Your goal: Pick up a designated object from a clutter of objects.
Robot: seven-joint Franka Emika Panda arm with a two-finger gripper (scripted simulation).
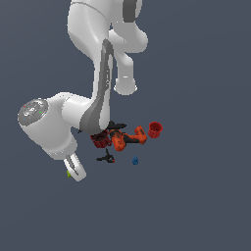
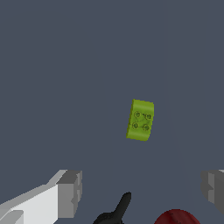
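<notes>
The lime-green blocky piece (image 2: 140, 120) lies alone on the grey floor, its studded face showing in the wrist view. In the exterior view only a green sliver (image 1: 68, 173) of it shows beside my hand. My gripper (image 2: 142, 190) is open and empty, with one finger (image 2: 68, 192) and the other finger (image 2: 214, 190) spread wide; the piece lies beyond the gap, apart from both. In the exterior view my gripper (image 1: 76, 170) hangs low on that view's left, away from the clutter.
The heap holds two red cups (image 1: 155, 129) (image 1: 100, 140), an orange-and-black drill (image 1: 128, 138), thin black tools (image 1: 115, 126), a black-and-orange clamp (image 1: 107, 158) and a tiny blue piece (image 1: 135, 160). A black tool tip (image 2: 119, 211) and a red cup rim (image 2: 177, 217) edge the wrist view.
</notes>
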